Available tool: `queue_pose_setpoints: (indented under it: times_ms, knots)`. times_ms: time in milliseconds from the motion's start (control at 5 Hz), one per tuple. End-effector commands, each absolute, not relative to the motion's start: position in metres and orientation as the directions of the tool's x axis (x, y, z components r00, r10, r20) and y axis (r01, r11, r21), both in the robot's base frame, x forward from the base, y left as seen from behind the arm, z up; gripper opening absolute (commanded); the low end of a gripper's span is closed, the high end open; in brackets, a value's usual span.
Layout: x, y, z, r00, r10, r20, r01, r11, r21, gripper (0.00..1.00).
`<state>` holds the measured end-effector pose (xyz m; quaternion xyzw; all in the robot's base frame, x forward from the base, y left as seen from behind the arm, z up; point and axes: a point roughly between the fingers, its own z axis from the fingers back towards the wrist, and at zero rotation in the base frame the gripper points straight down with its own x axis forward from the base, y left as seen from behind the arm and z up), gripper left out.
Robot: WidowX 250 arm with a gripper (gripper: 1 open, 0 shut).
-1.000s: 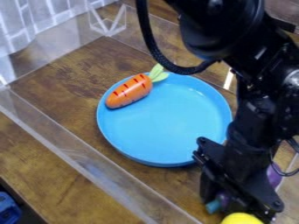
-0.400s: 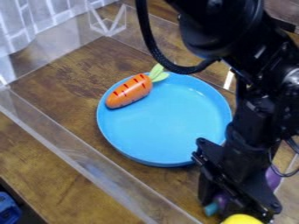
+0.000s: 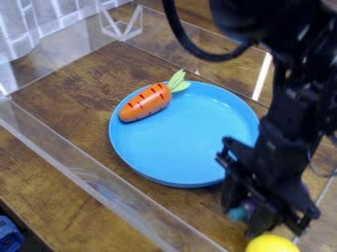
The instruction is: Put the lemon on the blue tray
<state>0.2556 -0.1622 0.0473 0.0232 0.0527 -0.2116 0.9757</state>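
Lemon (image 3: 270,244) at bottom edge of frame, lower right, directly under gripper (image 3: 263,219), not held between the jaws. Blue tray (image 3: 198,148) lies up-left of lemon, centre frame, carrot (image 3: 148,99) resting on its upper-left rim.

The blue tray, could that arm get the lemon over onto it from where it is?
Probably yes. The gripper is shut just above the lemon, right beside the blue tray. Only a carrot lies on the tray's far edge, leaving most of it bare.
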Motion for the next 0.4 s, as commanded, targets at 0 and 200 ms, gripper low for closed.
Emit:
queue_pose_setpoints:
  times_ms: [0, 200]
  knots:
    - [0.268, -0.151, 0.106, 0.926, -0.377, -0.027, 0.377, 0.925, 0.047, 0.0]
    - [0.276, -0.129, 0.139, 0.937, -0.348, -0.019, 0.348, 0.932, 0.103, 0.0]
